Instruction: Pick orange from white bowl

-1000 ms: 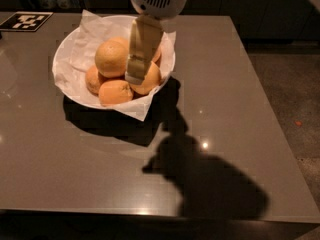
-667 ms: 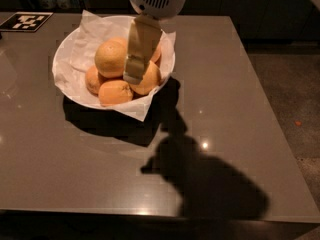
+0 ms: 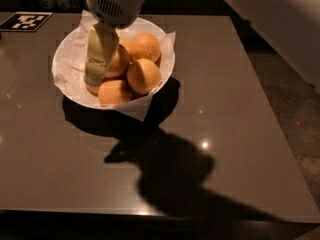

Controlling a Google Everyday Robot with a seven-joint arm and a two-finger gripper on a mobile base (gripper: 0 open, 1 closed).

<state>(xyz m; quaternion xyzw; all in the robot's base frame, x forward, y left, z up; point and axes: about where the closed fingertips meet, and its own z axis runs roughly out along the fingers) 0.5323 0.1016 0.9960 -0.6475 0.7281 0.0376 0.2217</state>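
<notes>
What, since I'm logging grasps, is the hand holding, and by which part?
Cannot be told: the hand is down in the white bowl, among the oranges.

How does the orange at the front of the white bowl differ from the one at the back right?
The front orange lies low, looks flattened, and sits beside the gripper at the bowl's left; the rear orange sits higher, looks rounder, and is clear of it. Both are in the paper-lined white bowl.

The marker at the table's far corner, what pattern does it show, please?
The marker is black-and-white blocks, camera view; the tool hangs inside the white bowl.
</notes>
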